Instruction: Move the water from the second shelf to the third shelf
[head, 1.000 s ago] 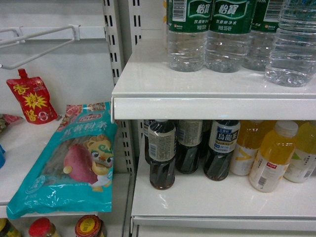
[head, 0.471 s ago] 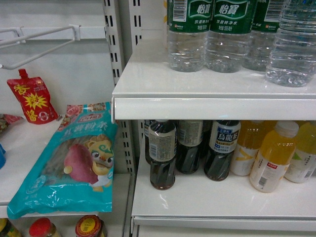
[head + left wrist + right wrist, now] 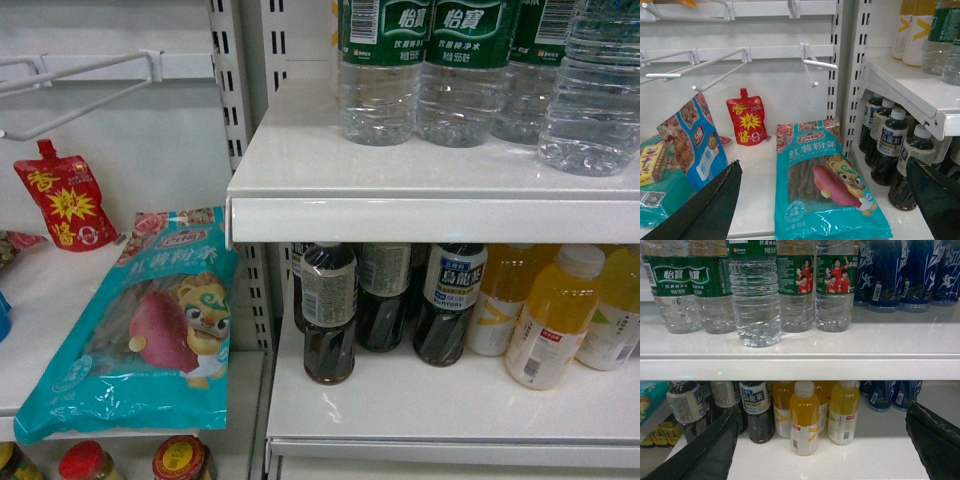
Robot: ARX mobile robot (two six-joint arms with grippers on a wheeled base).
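Observation:
Several bottles of water stand on the upper shelf [image 3: 430,218]. One water bottle [image 3: 754,300] stands forward of the row, close to the shelf's front edge, and shows again at the right of the head view [image 3: 597,90]. Green-labelled water bottles [image 3: 377,70] stand behind and beside it. My right gripper [image 3: 822,407] is open and empty, below that shelf's level and facing the lower shelf [image 3: 865,460]. My left gripper [image 3: 823,162] is open and empty too, off to the left over a teal snack bag [image 3: 825,190]. Neither gripper shows in the head view.
Dark tea bottles [image 3: 328,312] and yellow drink bottles [image 3: 552,318] fill the lower shelf. Blue bottles [image 3: 900,272] stand right of the water. In the left bay are a red pouch [image 3: 62,200], wire hooks [image 3: 817,64] and slotted uprights [image 3: 232,90].

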